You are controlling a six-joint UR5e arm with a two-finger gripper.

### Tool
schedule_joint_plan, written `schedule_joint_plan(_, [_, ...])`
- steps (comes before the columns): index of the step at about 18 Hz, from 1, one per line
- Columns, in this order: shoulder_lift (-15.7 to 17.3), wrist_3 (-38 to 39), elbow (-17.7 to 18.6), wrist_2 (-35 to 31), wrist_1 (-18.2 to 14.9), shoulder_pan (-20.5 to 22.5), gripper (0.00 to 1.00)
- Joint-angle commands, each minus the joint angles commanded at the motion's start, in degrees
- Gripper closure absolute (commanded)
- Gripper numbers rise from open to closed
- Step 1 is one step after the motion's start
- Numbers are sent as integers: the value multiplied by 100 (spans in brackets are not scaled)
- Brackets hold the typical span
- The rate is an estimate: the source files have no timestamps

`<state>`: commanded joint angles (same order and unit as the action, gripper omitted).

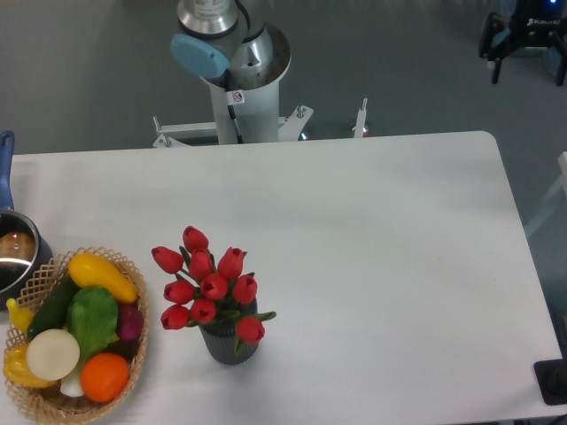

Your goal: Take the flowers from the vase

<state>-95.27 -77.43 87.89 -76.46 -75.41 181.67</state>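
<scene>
Red flowers [205, 287] upright in the dark ribbed vase [230, 343] near the white table [381, 257] front edge, wicker basket [133, 372] just left at the left edge, wide bare tabletop to the right, pincer [524, 28] far top right beyond the table, its fingers open

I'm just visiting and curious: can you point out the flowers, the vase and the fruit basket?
flowers [213, 286], fixed camera, a middle red bud.
vase [227, 347], fixed camera, its ribbed wall.
wicker basket [133, 365], fixed camera, its right rim.
</scene>
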Motion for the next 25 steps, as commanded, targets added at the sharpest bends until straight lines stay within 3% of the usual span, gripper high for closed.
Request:
schedule_joint_plan(5, [-44, 9, 87, 61, 35, -185, 0])
schedule_joint_plan(6, [-53, 44, 201, 105, 218, -185, 0])
schedule_joint_plan(9, [35, 53, 885, 123, 1183, -185, 0])
schedule_joint_plan(11, [44, 70, 1098, 114, 1476, -211, 0])
schedule_joint_plan(14, [18, 167, 1090, 184, 1477, -211, 0])
schedule_joint_plan(18, [0, 184, 1116, 921, 1424, -290, 0])
schedule_joint_plan(25, [-289, 255, 1256, 2213, 1415, -940, 0])
